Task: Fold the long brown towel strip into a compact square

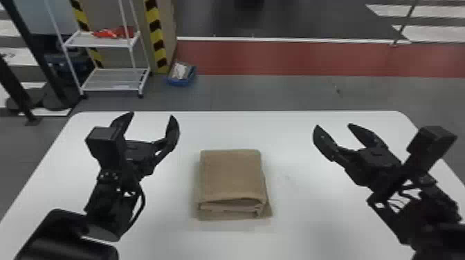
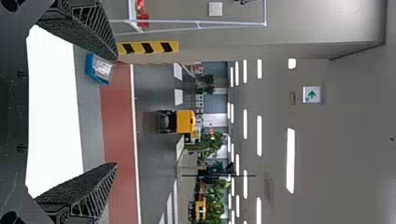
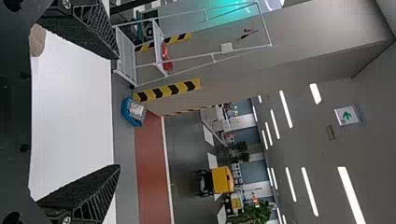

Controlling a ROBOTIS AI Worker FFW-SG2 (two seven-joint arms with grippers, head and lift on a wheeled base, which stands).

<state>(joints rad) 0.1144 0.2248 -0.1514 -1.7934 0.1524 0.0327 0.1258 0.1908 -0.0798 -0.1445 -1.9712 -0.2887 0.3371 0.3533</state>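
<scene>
The brown towel (image 1: 231, 176) lies folded on the white surface (image 1: 294, 221), between the 2 tools. The left tool (image 1: 152, 121) is wide apart, and the right tool (image 1: 334, 128) (also holding nothing) is wide too.

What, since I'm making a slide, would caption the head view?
Folded brown towel on a white table, between the open left gripper and open right gripper.

Brown towel (image 1: 231, 176) folded into a near-sq. stack (layers showing at near edge), flat on tbl. (image 1: 297, 224)
</scene>
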